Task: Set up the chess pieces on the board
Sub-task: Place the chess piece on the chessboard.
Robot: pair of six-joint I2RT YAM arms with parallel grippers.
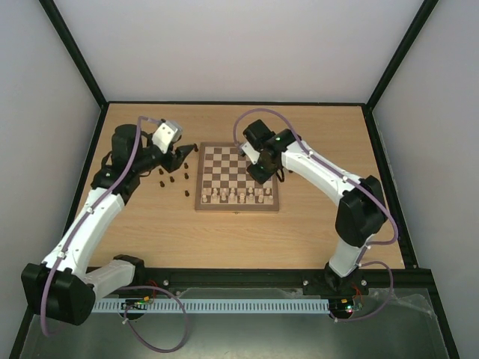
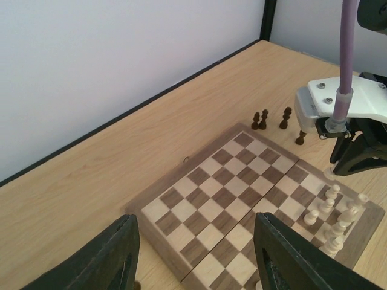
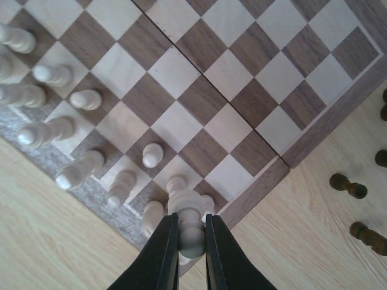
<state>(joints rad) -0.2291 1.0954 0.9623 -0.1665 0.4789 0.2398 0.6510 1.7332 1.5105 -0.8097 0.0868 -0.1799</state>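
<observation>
The board [image 1: 236, 168] lies mid-table with pale chess pieces [image 1: 236, 196] in its near rows. My right gripper [image 3: 191, 241] is shut on a pale piece [image 3: 192, 212] and holds it just above the board's corner squares [image 3: 242, 175], beside other pale pieces [image 3: 72, 172]. In the top view the right gripper [image 1: 258, 176] hangs over the board's right half. My left gripper [image 1: 188, 149] is open and empty at the board's far left corner; its fingers [image 2: 103, 260] frame the board [image 2: 230, 193]. Dark pieces [image 1: 171, 176] stand on the table left of the board.
More dark pieces [image 2: 261, 119] stand on the table past the board's right edge, also in the right wrist view [image 3: 347, 186]. The right arm [image 2: 354, 139] hangs over the board's pale rows [image 2: 332, 217]. Black-framed walls [image 1: 232, 102] close in the wooden tabletop [image 1: 224, 235].
</observation>
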